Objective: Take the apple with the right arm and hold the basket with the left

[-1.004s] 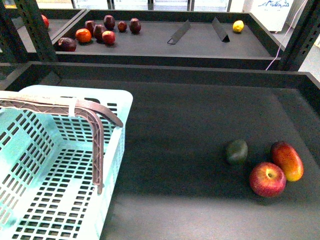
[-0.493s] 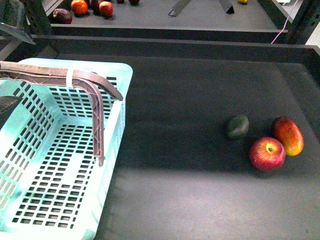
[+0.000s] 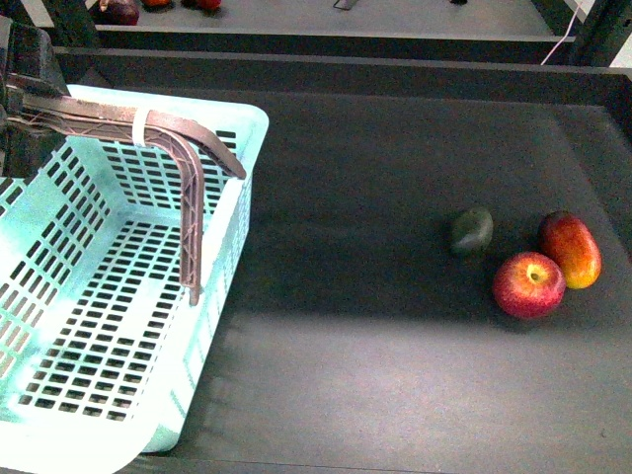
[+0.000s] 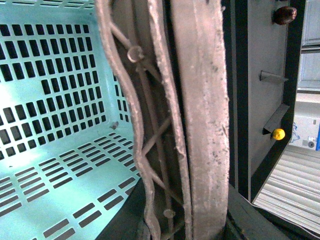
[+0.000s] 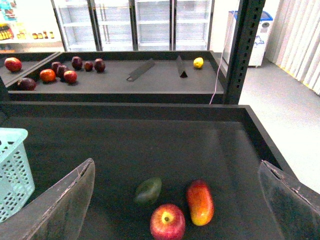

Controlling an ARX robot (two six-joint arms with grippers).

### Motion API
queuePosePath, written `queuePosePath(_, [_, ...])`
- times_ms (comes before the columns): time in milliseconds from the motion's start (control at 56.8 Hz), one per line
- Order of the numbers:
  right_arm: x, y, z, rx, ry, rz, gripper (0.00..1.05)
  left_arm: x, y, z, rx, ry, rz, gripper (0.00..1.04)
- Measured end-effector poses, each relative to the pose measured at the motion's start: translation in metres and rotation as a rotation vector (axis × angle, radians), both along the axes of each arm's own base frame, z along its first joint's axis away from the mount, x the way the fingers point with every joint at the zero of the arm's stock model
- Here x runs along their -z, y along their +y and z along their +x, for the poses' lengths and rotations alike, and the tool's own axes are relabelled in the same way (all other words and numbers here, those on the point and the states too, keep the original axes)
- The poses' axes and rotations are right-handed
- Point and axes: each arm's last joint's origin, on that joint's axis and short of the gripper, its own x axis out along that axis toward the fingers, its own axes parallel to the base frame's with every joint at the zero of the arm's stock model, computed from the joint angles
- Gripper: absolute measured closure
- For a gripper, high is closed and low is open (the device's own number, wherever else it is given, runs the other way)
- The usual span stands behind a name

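The red apple (image 3: 528,284) lies on the dark shelf at the right; in the right wrist view the apple (image 5: 167,222) sits below my right gripper (image 5: 175,162). That gripper is open and empty, with its fingers (image 5: 65,205) wide apart and above the fruit. It is out of the front view. The mint-blue basket (image 3: 118,326) stands at the left. My left gripper (image 3: 20,74) is shut on its brownish lattice handle (image 3: 188,168). In the left wrist view the handle (image 4: 200,120) fills the space between the jaws of my left gripper (image 4: 185,230), over the slotted basket floor (image 4: 60,100).
An elongated red-and-yellow fruit (image 3: 570,249) and a small dark green fruit (image 3: 472,231) lie just behind the apple. The shelf's raised back wall (image 3: 346,69) runs across the rear. A farther shelf (image 5: 150,75) holds several fruits and two dividers. An upright post (image 5: 242,45) stands at the right.
The front view has tilted down, so the far shelf has mostly slid out of frame. My left gripper has come into view on the basket handle. The fruits have not moved on the shelf.
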Motion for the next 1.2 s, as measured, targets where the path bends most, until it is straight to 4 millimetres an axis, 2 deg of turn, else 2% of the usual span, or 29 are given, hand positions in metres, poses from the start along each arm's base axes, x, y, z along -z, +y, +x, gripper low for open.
queuePosePath(194, [0.0, 0.0, 0.0, 0.0, 0.0, 0.0, 0.09, -0.008, 0.0, -0.005, -0.002, -0.006, -0.008, 0.86])
queuePosePath(352, [0.0, 0.0, 0.0, 0.0, 0.0, 0.0, 0.09, -0.033, -0.01, -0.017, 0.049, -0.047, -0.012, 0.86])
queuePosePath(423, [0.0, 0.0, 0.0, 0.0, 0.0, 0.0, 0.09, -0.051, -0.027, -0.021, 0.133, -0.079, 0.003, 0.86])
queuePosePath(511, [0.0, 0.0, 0.0, 0.0, 0.0, 0.0, 0.09, -0.063, -0.046, -0.021, 0.219, -0.114, 0.024, 0.86])
queuePosePath(722, [0.0, 0.0, 0.0, 0.0, 0.0, 0.0, 0.09, -0.086, -0.098, -0.026, 0.423, -0.177, 0.079, 0.86])
queuePosePath(898, [0.0, 0.0, 0.0, 0.0, 0.0, 0.0, 0.09, -0.101, -0.145, -0.039, 0.617, -0.235, 0.093, 0.86])
queuePosePath(1022, [0.0, 0.0, 0.0, 0.0, 0.0, 0.0, 0.09, -0.105, -0.162, -0.049, 0.703, -0.258, 0.099, 0.86])
queuePosePath(1198, [0.0, 0.0, 0.0, 0.0, 0.0, 0.0, 0.09, -0.109, -0.164, -0.049, 0.704, -0.313, 0.124, 0.86])
